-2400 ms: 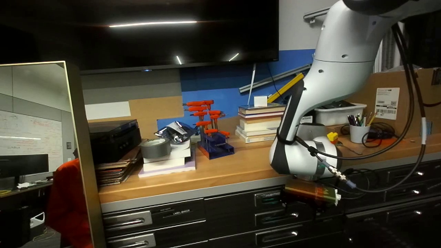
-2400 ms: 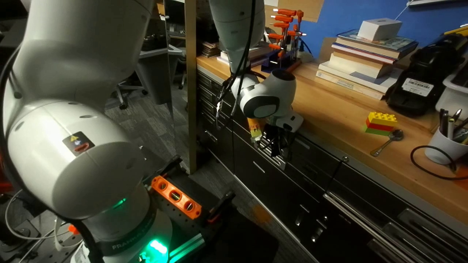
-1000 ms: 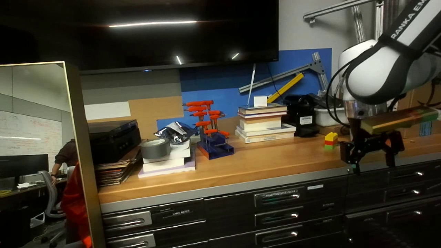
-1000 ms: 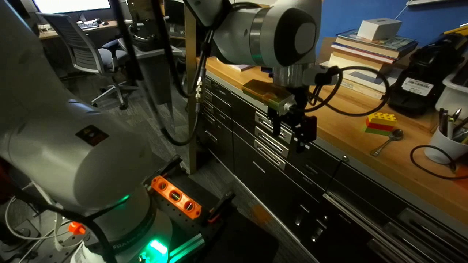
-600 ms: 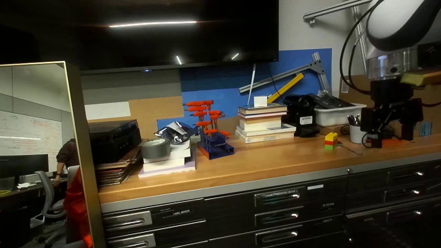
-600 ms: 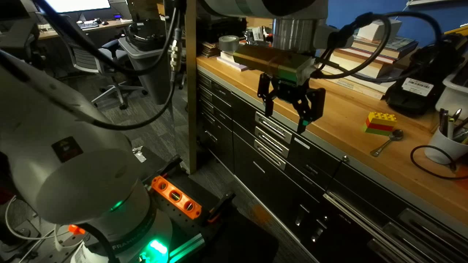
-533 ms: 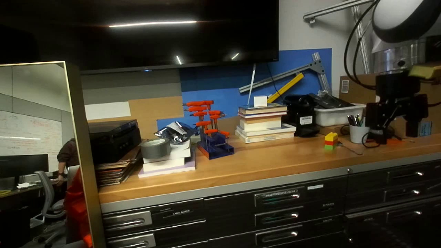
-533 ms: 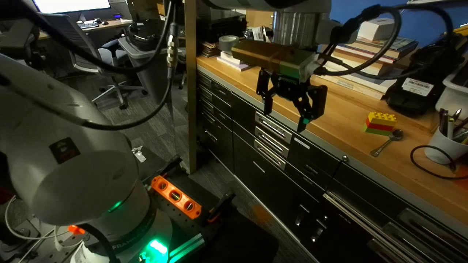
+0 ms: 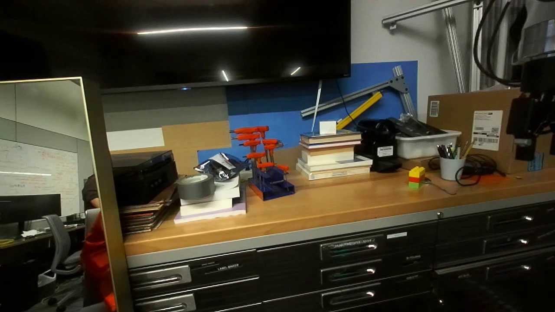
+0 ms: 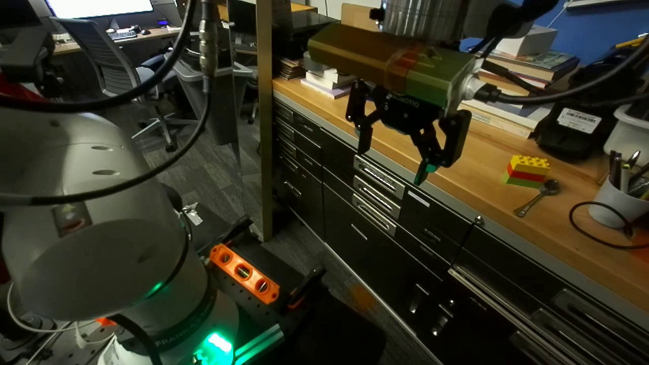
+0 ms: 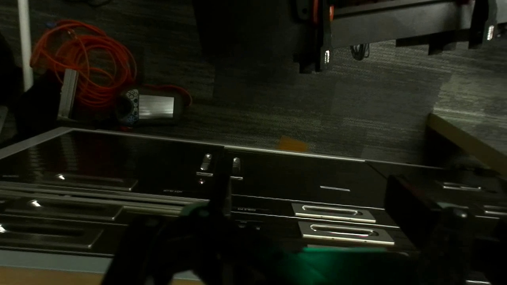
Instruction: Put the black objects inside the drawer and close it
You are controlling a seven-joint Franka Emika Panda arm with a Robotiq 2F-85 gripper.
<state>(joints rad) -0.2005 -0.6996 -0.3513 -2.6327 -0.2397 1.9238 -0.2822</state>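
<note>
The black drawers with metal handles show in both exterior views, as in the middle stack (image 9: 286, 266) (image 10: 377, 175). The middle stack's drawers look shut. My gripper (image 10: 392, 163) is open with nothing between its fingers, raised in the air by the counter's front edge. In an exterior view the gripper (image 9: 527, 143) is partly cut off at the right edge. In the wrist view the open fingers (image 11: 313, 194) frame two drawer handles (image 11: 333, 212). No loose black object lies near the gripper. A black device with a white label (image 9: 379, 147) stands beside the books; I cannot tell whether it belongs to the task.
The wooden counter (image 9: 338, 203) holds book stacks (image 9: 331, 158), an orange-handled tool rack (image 9: 271, 182), toy bricks (image 10: 528, 171), a spoon (image 10: 537, 197) and a pen cup (image 10: 616, 203). A pale edge (image 10: 487, 294) runs along a right-hand drawer; I cannot tell if it is slightly open.
My gripper has moved up and back from low in front of the middle drawers, toward the right edge of an exterior view. The drawers look unchanged over the last second.
</note>
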